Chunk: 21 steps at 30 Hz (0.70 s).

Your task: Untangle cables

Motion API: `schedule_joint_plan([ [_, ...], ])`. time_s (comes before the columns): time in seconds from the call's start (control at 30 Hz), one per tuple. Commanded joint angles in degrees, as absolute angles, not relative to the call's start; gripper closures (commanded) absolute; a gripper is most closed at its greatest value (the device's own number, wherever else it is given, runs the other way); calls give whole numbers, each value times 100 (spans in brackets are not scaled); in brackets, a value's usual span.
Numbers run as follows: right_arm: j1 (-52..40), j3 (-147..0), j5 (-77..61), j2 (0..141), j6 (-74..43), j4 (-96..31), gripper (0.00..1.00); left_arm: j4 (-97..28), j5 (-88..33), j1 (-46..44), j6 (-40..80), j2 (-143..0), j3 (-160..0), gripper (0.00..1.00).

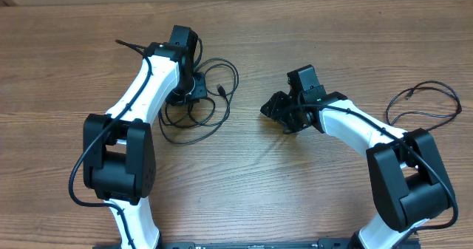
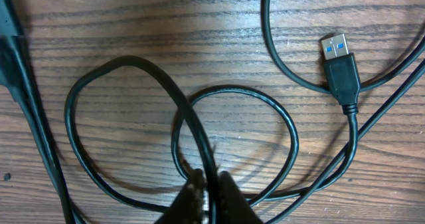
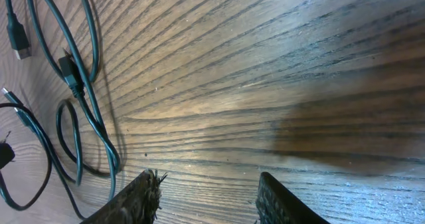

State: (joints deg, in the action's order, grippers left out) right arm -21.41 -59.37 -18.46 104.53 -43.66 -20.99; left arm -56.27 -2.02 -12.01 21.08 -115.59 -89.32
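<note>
Pinching cables (image 2: 342,71) strand, upper left overhead, your left gripper (image 2: 208,187) was clamped tight; your right gripper (image 3: 206,197) hung part-open, empty, centre-right.

Thin black cables (image 1: 199,112), heaped left of centre in a loose tangle of overlapping loops. Close up, crossing one another in two rounded loops, one lifted off the table. Ending in a USB plug (image 2: 340,59) with a blue tongue, set flat inside a wider curve. One strand pinched at the left gripper (image 2: 207,196). Well apart on the far right, a separate cable (image 1: 423,116), sprawling in one open loop.
</note>
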Motion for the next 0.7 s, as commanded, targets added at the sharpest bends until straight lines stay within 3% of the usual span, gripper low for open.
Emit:
schedule_joint_plan([
  [0.0, -2141, -5913, -1802, 10503, -4342, -2062, 53, -5627, -91, -1256, 2191, -11410, -8886, 86],
  [0.37, -2143, -5913, -1802, 10503, -4342, -2062, 53, -5629, -91, -1256, 2191, -11410, -8886, 90],
  [0.43, -2143, -5913, -1802, 10503, -4342, -2062, 53, -5627, -102, -1258, 2191, -11410, -8886, 96],
  [0.67, -2143, -5913, -1802, 10503, -4342, -2062, 53, -5658, -104, -1256, 2191, -11410, -8882, 96],
])
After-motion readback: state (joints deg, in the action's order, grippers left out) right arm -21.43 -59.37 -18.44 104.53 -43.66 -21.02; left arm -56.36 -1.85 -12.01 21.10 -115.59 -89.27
